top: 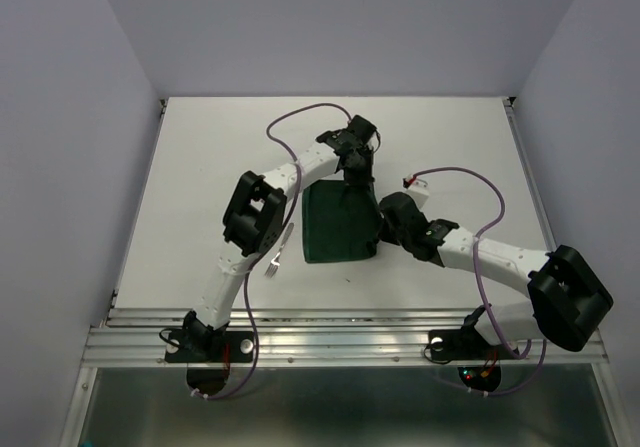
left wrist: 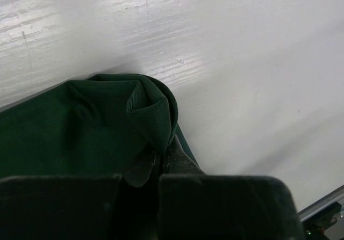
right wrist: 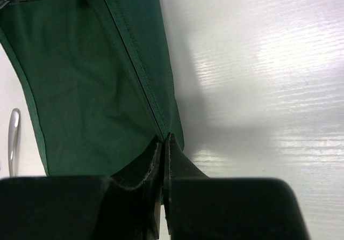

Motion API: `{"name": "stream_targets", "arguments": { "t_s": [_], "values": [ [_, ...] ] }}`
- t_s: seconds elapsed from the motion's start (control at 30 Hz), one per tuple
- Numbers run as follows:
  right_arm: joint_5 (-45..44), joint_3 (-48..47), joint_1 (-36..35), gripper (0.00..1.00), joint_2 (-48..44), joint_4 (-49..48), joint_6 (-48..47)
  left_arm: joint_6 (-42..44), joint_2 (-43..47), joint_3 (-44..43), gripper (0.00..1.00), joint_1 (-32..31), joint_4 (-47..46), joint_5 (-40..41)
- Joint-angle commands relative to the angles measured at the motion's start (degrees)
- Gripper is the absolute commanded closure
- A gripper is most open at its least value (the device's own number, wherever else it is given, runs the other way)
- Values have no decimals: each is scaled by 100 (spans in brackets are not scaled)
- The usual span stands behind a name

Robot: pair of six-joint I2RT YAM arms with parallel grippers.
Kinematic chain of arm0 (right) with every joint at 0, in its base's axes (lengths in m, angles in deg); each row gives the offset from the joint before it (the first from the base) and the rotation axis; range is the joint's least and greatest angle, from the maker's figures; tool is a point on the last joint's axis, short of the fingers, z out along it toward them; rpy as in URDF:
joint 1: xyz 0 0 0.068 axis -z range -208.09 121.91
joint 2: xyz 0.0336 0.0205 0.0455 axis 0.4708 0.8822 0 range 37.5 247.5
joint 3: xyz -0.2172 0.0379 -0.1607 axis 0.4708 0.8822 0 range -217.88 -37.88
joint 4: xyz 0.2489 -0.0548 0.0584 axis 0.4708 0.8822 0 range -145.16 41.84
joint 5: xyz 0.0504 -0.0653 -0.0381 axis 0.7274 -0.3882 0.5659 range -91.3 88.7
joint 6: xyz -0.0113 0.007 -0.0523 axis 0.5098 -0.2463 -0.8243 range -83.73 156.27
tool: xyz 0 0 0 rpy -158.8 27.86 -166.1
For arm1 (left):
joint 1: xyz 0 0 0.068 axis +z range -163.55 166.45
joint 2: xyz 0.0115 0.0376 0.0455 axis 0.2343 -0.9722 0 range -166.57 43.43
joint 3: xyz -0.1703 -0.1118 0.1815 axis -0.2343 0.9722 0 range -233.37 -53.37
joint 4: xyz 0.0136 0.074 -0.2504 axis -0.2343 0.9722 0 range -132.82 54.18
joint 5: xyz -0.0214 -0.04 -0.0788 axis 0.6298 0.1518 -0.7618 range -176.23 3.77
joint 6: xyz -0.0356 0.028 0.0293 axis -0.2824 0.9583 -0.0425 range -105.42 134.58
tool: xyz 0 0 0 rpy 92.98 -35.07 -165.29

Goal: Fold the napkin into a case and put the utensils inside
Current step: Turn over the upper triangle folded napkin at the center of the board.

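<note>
- From above, you see the dark green napkin (top: 338, 225) lying as a folded rectangle near the middle of the white bench (top: 450, 137), slightly toward its near edge.
- The left tool (top: 356, 175) sits at the napkin's far right corner, and the right tool (top: 384, 219) sits on its right edge. From above, their black bodies hide the grip itself.
- The left wrist view shows what is hidden there: the left tool (left wrist: 163, 162) is pinched tight on a bunched, curled fold of napkin (left wrist: 80, 127).
- The right wrist view shows the right tool (right wrist: 164, 146) clamped on the hemmed edge of the napkin (right wrist: 97, 89), which is raised off the bench.
- A silver utensil (top: 272, 257) lies just beside the napkin's left edge, toward the bench's near edge. The left arm (top: 255, 212) passes beside it.
- The right wrist view catches only a sliver of that silver utensil (right wrist: 13, 138), cut off at the frame edge. You cannot tell fork from knife.
</note>
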Motion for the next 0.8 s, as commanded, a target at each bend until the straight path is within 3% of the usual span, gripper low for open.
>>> {"name": "stream_targets", "arguments": {
  "t_s": [0.0,0.07,0.27,0.33,0.43,0.47,0.57,0.77],
  "values": [
    [-91,131,-78,99,-5,1429,-129,212,-111,-515,100,382,-951,976],
    [-118,149,-78,98,4,1429,-129,194,-146,-507,100,382,-1012,976],
    [-250,158,-78,83,171,1455,-182,71,-313,-463,100,373,-1267,476],
    [-294,175,-78,73,206,1455,-190,45,-375,-445,100,373,-1355,353],
    [-303,184,-78,60,180,1455,-190,36,-436,-462,71,373,-1355,159],
    [-311,167,-78,59,163,1464,-216,45,-436,-454,51,373,-1364,72],
    [-364,88,-78,54,40,1508,-234,132,-436,-489,26,347,-1355,-104],
    [-522,-176,-78,50,-250,1631,-313,255,-349,-577,19,294,-1294,-237]
  ]
}}
